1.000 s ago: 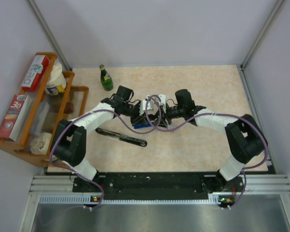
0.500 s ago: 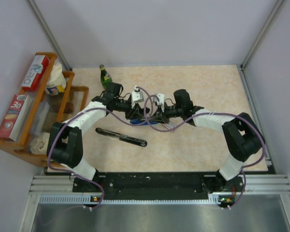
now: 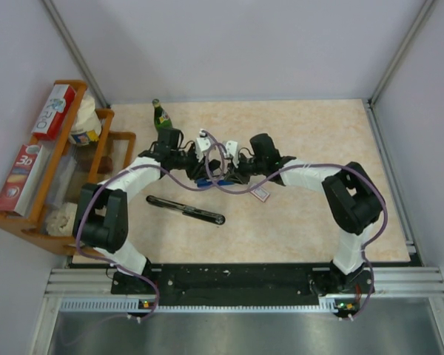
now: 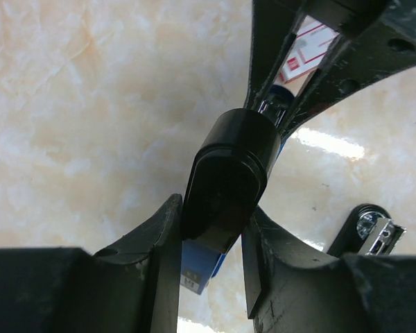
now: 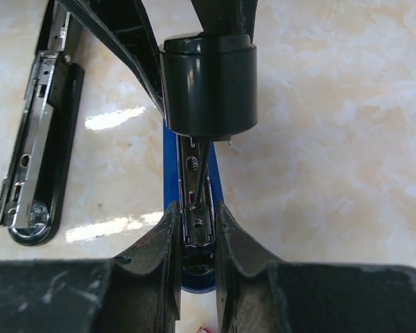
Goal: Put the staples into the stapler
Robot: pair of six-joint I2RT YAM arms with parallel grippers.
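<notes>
A blue stapler point(image 3: 205, 182) stands open between both grippers at the table's middle back. My left gripper point(image 4: 213, 208) is shut on the stapler's black top cover point(image 4: 225, 173), with the blue base point(image 4: 197, 267) showing below it. From the opposite side, my right gripper point(image 5: 196, 211) is shut on the stapler's metal magazine rail point(image 5: 196, 173), whose channel faces the camera; the black cover point(image 5: 208, 83) rises beyond it. The staples box point(image 3: 260, 194), white with a red label, lies flat on the table just right of the grippers and also shows behind the right gripper's fingers as a white-and-red box point(image 4: 306, 45).
A second, black stapler point(image 3: 185, 209) lies opened flat on the table in front of the left arm, its metal rail point(image 5: 35, 152) up. A green bottle point(image 3: 162, 120) stands at the back left. A wooden rack point(image 3: 103, 159) with boxes lines the left edge.
Both grippers have moved back and to the left with the blue stapler. The right gripper has closed onto the magazine rail; the left has kept its grip on the cover.
</notes>
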